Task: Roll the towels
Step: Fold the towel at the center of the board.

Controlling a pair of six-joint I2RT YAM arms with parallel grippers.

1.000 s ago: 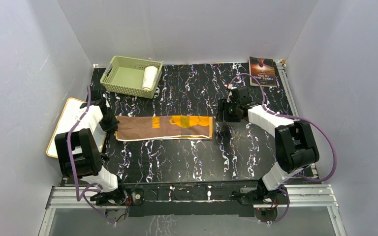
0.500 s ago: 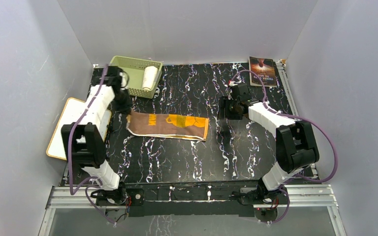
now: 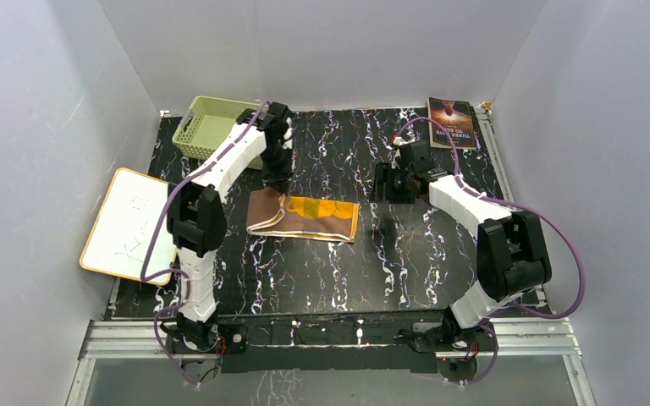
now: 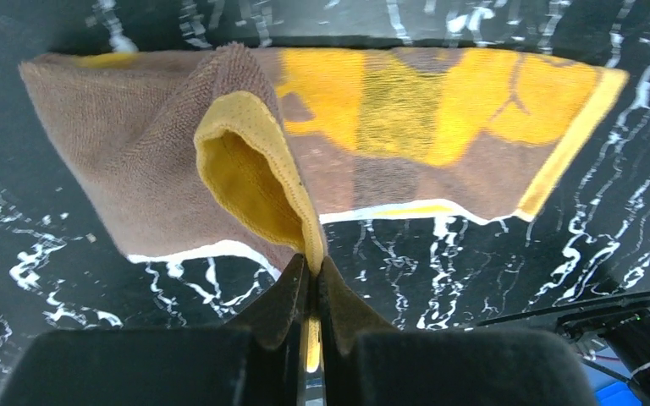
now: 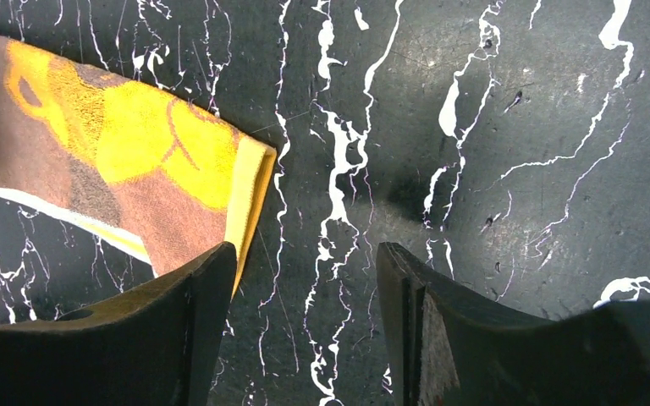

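Black, white-veined marble surface bearing brown cloth towel with orange-yellow print, spread flat near the middle, left end raised and doubled over. Left hand clenched on that yellow-edged end. Right hand released, jaws apart, hanging beside the right end.

Overhead view, downward wrist close-ups (all share towel)

The white left arm hides the right side of the pale green plastic basket, and the right wrist view's edge crops the brown, orange-printed cloth towel.
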